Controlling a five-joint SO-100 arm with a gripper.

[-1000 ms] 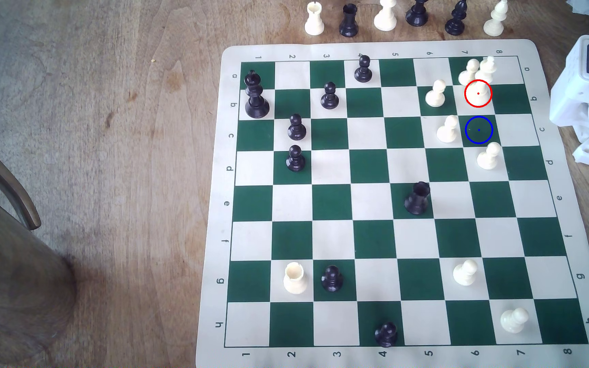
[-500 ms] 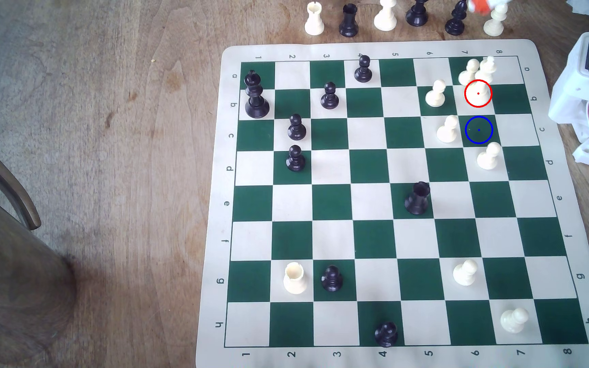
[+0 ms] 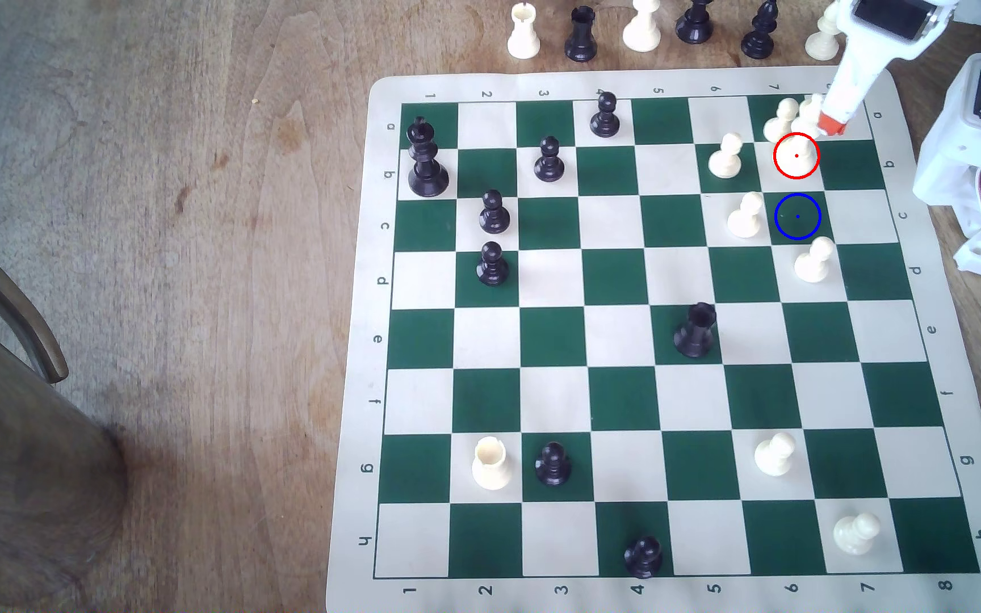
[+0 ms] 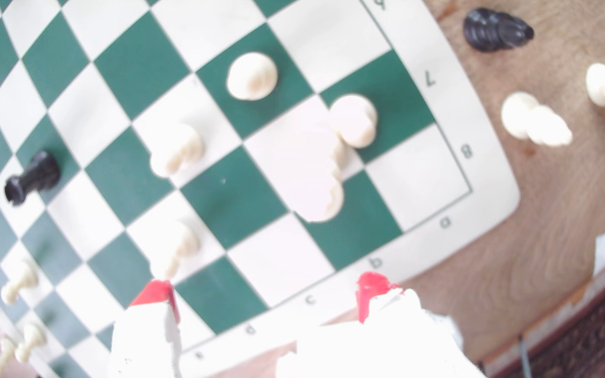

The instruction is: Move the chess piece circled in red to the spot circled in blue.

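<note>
Nothing is moved yet: my end effector (image 4: 264, 290) hangs with its red tips apart and empty, the king (image 3: 801, 150) stands just ahead of it on its red-ringed square, and the blue-ringed square (image 3: 797, 216) beside that is bare.

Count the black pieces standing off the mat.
3, on the table above the mat in the exterior view: black rook, middle black piece, rightmost black piece. Others may lie beyond frame.
</note>
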